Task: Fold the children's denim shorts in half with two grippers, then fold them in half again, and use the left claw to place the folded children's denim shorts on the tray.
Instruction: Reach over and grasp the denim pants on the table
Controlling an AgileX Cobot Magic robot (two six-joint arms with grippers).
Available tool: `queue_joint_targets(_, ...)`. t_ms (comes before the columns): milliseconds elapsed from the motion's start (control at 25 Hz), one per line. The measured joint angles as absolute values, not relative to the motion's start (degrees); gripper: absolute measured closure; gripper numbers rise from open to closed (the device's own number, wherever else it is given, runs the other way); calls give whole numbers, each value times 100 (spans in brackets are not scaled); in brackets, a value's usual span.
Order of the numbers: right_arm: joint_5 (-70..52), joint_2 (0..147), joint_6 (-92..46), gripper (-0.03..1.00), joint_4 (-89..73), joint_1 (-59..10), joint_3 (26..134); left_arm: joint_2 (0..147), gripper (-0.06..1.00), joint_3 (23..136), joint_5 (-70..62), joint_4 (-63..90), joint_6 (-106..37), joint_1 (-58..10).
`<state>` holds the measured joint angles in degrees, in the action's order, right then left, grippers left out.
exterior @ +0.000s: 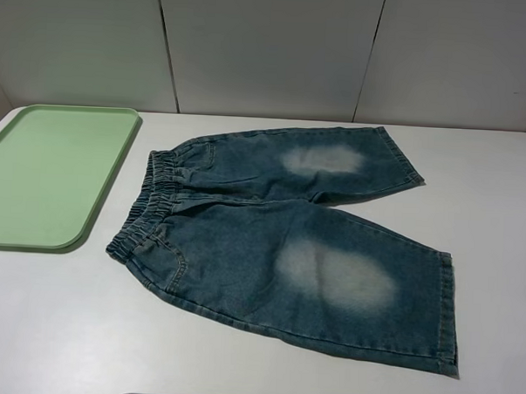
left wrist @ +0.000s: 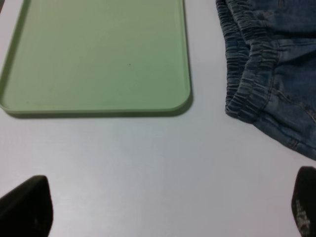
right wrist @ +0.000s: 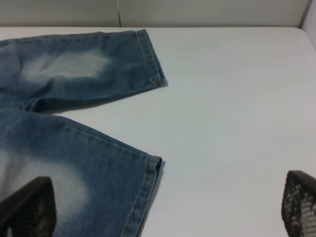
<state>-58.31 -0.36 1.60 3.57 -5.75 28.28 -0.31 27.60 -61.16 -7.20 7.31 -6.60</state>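
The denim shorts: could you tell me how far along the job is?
Nothing done: the denim shorts lie unfolded on the table beside the tray. In hand: nothing; left gripper and right gripper stand open. Left: both folds, then tray placement.

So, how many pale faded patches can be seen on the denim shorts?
2. One patch lies on the far leg of the shorts, the other patch on the near leg. The underside is hidden, so more may exist.
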Motion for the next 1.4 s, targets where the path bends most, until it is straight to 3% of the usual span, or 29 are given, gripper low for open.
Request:
queue_joint_targets(640, -5831, -36, 165, 27, 357, -575, 2828, -31, -2, 2760, -6109, -678, 647, -1061)
queue_joint_targets(1040, -5446, 943, -1121, 27, 0, -581, 3141, 214, -2, 2945, -5368, -672, -1232, -1633)
queue_joint_targets(1400, -4927, 3215, -2085, 27, 399, -1770, 3364, 2313, -2, 3312, -4776, -692, -2767, -2609)
